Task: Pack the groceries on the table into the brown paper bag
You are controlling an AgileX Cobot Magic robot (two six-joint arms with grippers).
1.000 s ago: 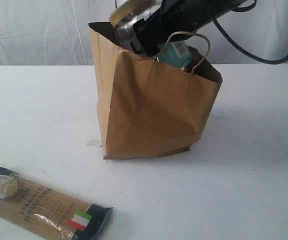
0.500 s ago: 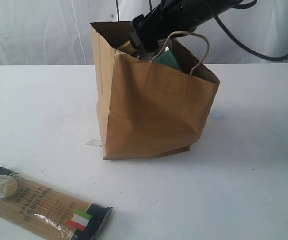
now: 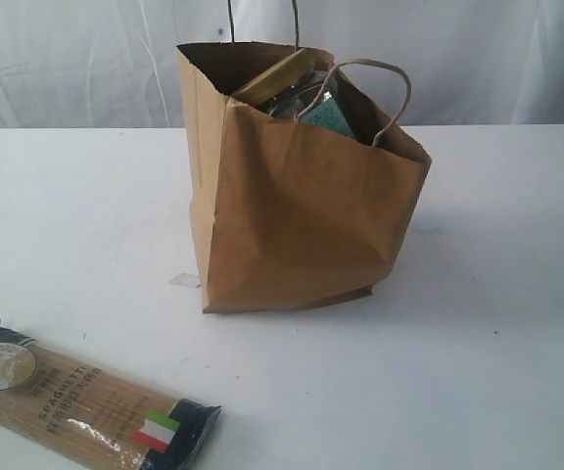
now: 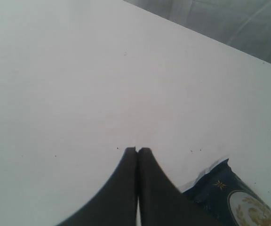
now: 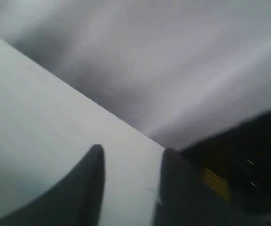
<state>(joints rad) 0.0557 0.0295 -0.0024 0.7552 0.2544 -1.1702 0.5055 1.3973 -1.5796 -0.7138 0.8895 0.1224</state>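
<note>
We see 2 things on the white table (image 3: pixel 497 343): the brown paper bag (image 3: pixel 302 215) upright, the spaghetti pack (image 3: pixel 86 406) flat, well apart.

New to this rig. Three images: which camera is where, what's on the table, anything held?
It is a two-arm robot packing groceries. One picture comes from a camera off the arms: a brown paper bag stands on a white table with a jar lid showing inside, and a spaghetti pack lies outside it. The other two come from a camera on each wrist. The left gripper is shut on nothing, over the table near the pack's end. The right gripper is open and empty; that picture is blurred.
</note>
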